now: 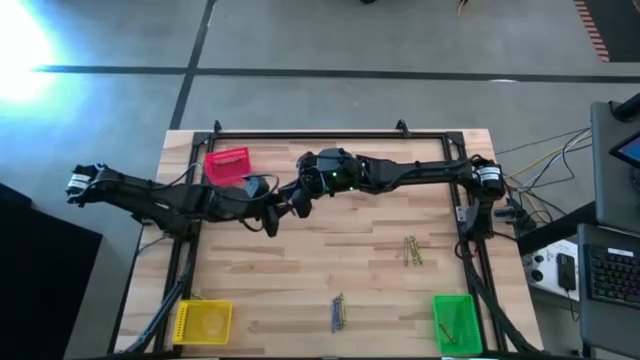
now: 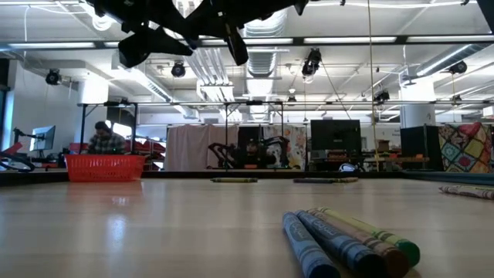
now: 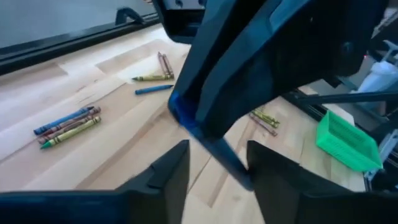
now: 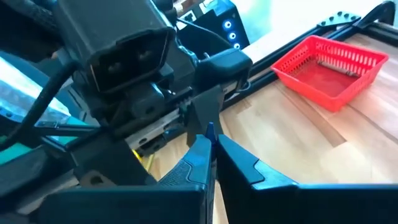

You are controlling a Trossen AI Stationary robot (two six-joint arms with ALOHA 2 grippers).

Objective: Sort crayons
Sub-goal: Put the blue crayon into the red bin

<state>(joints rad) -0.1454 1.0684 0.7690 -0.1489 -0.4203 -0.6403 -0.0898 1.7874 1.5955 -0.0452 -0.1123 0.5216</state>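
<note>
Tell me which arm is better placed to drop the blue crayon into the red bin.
Left, probably. The red bin sits on its side, beside the left gripper, whose open fingers flank the blue crayon the right gripper holds.

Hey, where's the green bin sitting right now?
In the high view, the green bin sits at the table's bottom right corner, on the right arm's side, just below a small crayon cluster.

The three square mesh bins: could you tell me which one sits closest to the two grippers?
The red mesh bin, at the table's far edge beside the left gripper; the yellow bin and green bin sit at the near corners.
</note>
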